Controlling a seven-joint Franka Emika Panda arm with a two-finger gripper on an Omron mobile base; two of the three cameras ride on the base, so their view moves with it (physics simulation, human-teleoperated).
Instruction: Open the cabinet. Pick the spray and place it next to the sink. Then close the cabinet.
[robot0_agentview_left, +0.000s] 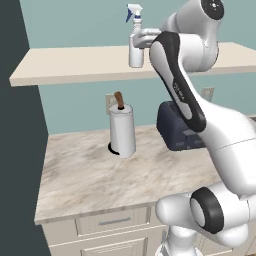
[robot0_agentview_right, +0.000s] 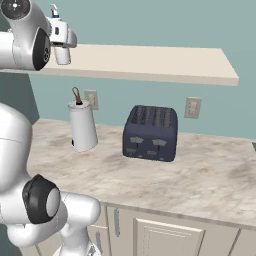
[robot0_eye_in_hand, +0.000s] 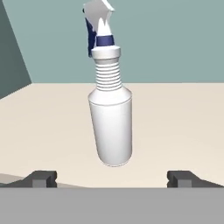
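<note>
up high, the fingers (robot0_eye_in_hand: 112, 177) stand wide apart before the upright spray (robot0_eye_in_hand: 110, 118) on the shelf (robot0_agentview_left: 75, 62).

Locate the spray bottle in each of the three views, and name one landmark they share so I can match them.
Left base view: the spray stands at top centre on the beige shelf, above the paper-towel roll.
Right base view: the spray is at top left, beside the arm's white links, at the shelf's left end.
Hand view: the spray fills the centre, upright, beyond the hand.
Shared landmark: the beige shelf under the bottle.
</note>
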